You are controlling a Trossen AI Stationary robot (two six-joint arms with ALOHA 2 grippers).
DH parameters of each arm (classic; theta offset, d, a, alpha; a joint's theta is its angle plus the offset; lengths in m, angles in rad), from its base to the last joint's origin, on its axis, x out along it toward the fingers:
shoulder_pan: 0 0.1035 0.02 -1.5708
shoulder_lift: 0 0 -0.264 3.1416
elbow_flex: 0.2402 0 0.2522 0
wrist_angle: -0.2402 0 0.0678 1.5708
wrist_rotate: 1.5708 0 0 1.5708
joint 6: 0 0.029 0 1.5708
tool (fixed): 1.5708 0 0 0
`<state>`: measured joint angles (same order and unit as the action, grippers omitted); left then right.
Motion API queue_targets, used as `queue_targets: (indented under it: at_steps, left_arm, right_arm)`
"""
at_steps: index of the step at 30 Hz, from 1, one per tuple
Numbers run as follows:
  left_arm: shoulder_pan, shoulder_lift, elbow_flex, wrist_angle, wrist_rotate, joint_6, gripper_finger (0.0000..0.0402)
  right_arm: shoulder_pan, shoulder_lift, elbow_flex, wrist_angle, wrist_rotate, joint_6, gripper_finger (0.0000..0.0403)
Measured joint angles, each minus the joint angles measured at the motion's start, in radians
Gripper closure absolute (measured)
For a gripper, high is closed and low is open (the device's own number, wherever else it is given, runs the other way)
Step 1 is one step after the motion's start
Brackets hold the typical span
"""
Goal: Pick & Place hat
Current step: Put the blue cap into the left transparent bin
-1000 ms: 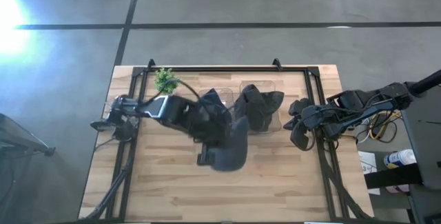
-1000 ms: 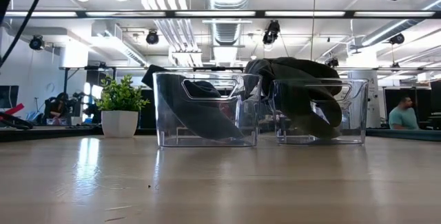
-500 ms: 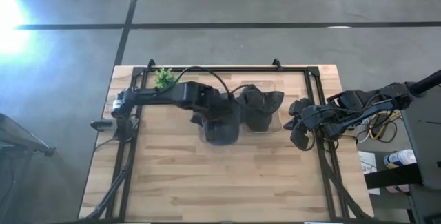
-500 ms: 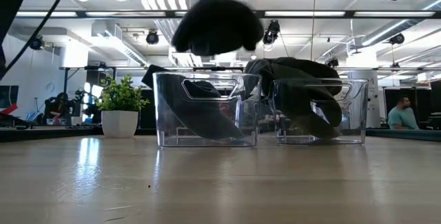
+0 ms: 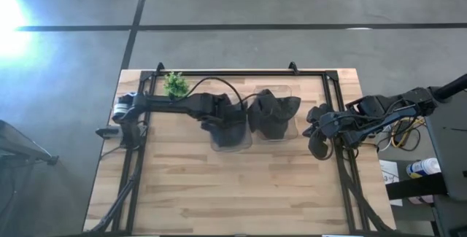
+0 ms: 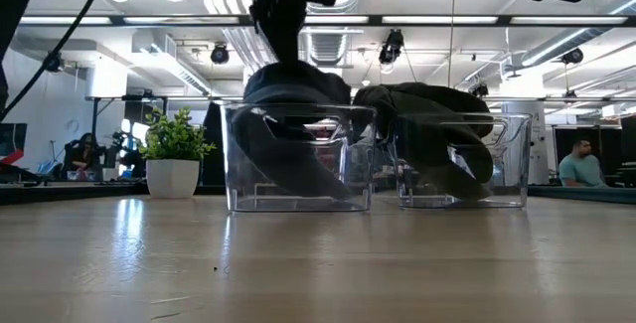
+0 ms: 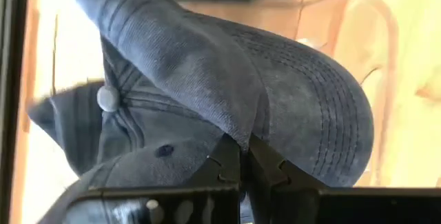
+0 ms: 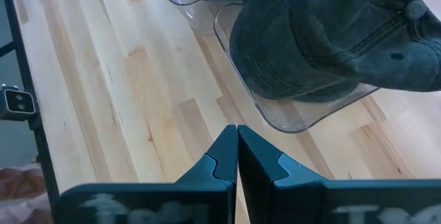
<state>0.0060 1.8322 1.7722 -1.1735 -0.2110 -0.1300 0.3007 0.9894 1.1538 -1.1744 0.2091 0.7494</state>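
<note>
My left gripper (image 7: 241,163) is shut on a dark grey-blue cap (image 7: 207,72), right over the left clear bin (image 5: 232,136) (image 6: 298,159). In the low view the cap (image 6: 296,82) sits at the bin's rim, above another dark cap (image 6: 298,164) that lies inside. The right clear bin (image 5: 276,117) (image 6: 462,159) holds a heap of dark caps (image 8: 331,38) that reaches over its rim. My right gripper (image 8: 238,156) (image 5: 319,131) is shut and empty, and waits above the table's right edge. My left gripper pinches a raised fold of the cap's cloth (image 7: 233,129) between its two fingers, where the crown meets the stitched brim (image 7: 324,114). The fingers come from above, pointing down. The cap hangs below them at the left bin's rim; whether it rests on the cap beneath, I cannot tell.
A small potted plant (image 5: 175,84) (image 6: 174,154) stands near the table's far left corner. Black frame rails (image 5: 139,142) run along the table's sides and far edge. Bare wood (image 5: 233,186) lies on the near side of the bins. A person (image 6: 576,164) sits far off in the room.
My left gripper has carried the cap from over the table's middle toward the far edge, then down onto the left bin. The cap, which hung high above the table, now sits at the bin's rim. The gripper has stayed shut on it.
</note>
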Motion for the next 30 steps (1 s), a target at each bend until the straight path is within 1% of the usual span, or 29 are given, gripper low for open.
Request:
queue_targets:
  at_steps: [5, 10, 16, 21, 26, 30]
  left_arm:
    - [0.008, -0.017, -0.105, 0.061, -0.007, -0.032, 0.0402]
    - [0.006, -0.024, -0.156, 0.147, -0.016, -0.026, 0.0402]
    - [0.007, -0.024, -0.165, 0.245, -0.036, 0.0, 0.0401]
    - [0.007, -0.024, -0.175, 0.268, -0.042, 0.023, 0.0402]
    - [0.007, -0.024, -0.214, 0.266, -0.04, 0.025, 0.0401]
    - [0.008, -0.024, -0.26, 0.297, 0.023, 0.02, 0.0383]
  right_arm:
    - [0.0, 0.0, 0.0, 0.0, 0.0, 0.0, 0.0394]
    - [0.0, 0.0, 0.0, 0.001, 0.0, -0.001, 0.0394]
    - [0.0, 0.0, 0.0, 0.002, 0.0, 0.001, 0.0394]
    - [0.0, 0.0, 0.0, 0.002, 0.0, 0.003, 0.0394]
    - [0.0, 0.0, 0.0, 0.002, -0.001, 0.002, 0.0394]
    - [0.0, 0.0, 0.0, 0.002, -0.001, -0.002, 0.0394]
